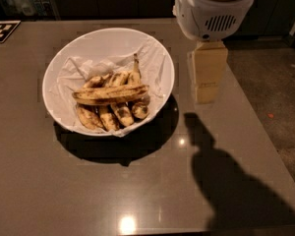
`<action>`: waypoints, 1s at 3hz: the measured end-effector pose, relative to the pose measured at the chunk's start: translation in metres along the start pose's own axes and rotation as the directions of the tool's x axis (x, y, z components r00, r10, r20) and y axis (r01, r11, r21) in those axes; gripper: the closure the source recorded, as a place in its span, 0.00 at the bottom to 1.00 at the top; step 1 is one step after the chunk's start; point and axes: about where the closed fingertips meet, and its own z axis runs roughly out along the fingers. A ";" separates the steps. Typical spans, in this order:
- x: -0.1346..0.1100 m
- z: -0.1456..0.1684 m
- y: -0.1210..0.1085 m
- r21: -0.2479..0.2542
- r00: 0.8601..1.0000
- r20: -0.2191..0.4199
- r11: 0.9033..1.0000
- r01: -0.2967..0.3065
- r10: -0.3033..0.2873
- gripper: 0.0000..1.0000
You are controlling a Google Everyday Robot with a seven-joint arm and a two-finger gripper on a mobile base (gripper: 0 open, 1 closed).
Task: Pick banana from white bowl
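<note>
Grey bench [137, 191] carries the white bowl [105, 38] toward its far left corner. Near the right edge the claw [207, 77] hangs beside the bowl, apart from it; whether it is spread or pressed together I cannot tell. The banana [110, 94] lies across the shorter bananas [113, 116] inside the bowl, untouched. Reach, grasp and lift all remain.
</note>
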 end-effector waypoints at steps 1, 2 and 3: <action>-0.028 0.003 -0.013 0.012 0.998 0.005 0.998 0.064 -0.064 0.00; -0.055 0.002 -0.020 0.008 0.993 0.018 0.994 0.113 -0.113 0.00; -0.074 0.005 -0.025 -0.001 0.988 0.040 0.989 0.148 -0.148 0.04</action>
